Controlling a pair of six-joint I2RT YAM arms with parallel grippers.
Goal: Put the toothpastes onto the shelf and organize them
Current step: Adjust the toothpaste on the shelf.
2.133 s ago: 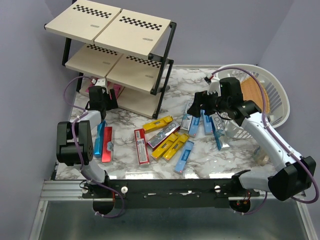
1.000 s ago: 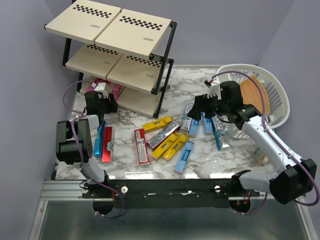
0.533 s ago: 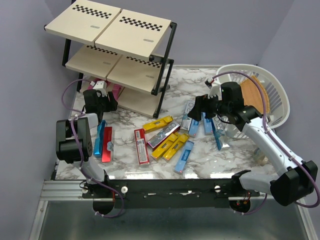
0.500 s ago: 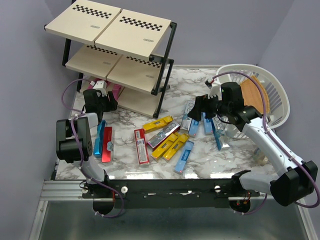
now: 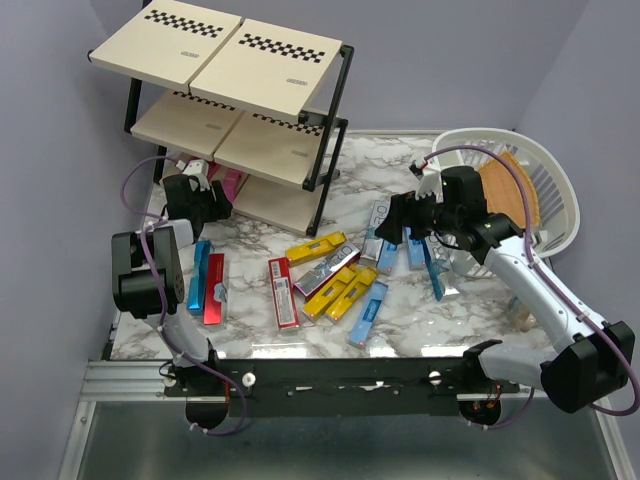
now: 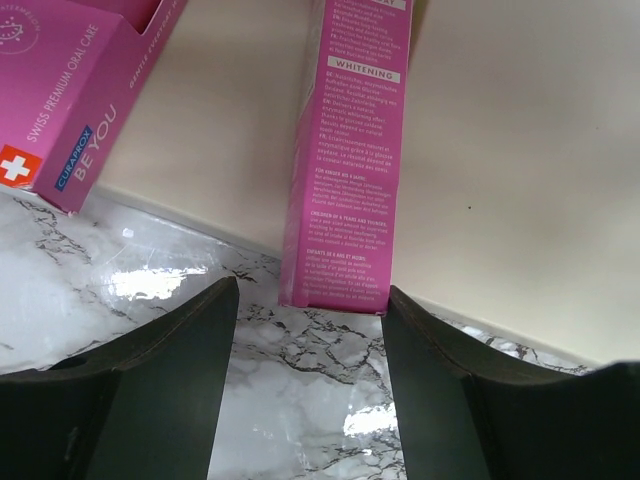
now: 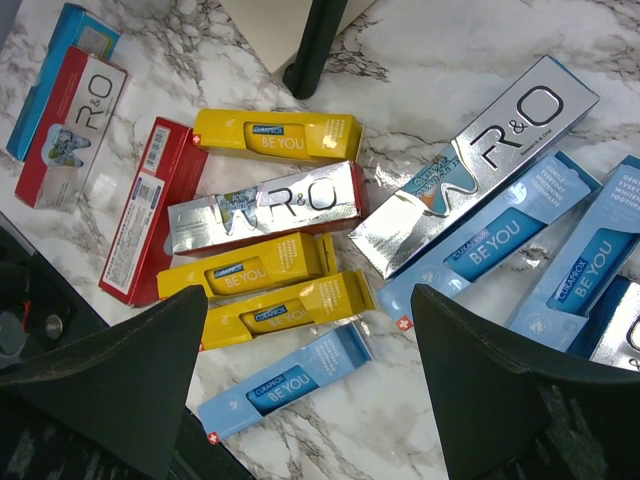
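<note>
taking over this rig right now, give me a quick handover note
Left gripper: open, empty, at the shelf, facing a pink box on the bottom board.
Right gripper: open, empty, over the loose boxes on the table.
Done: two pink boxes lie on the bottom board.
To do: shelve the yellow, red, silver and blue boxes; the top board is bare.

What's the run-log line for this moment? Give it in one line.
left fingers open, at pink toothpaste on shelf bottom board | right fingers open, above loose toothpastes on table | nothing held
</note>
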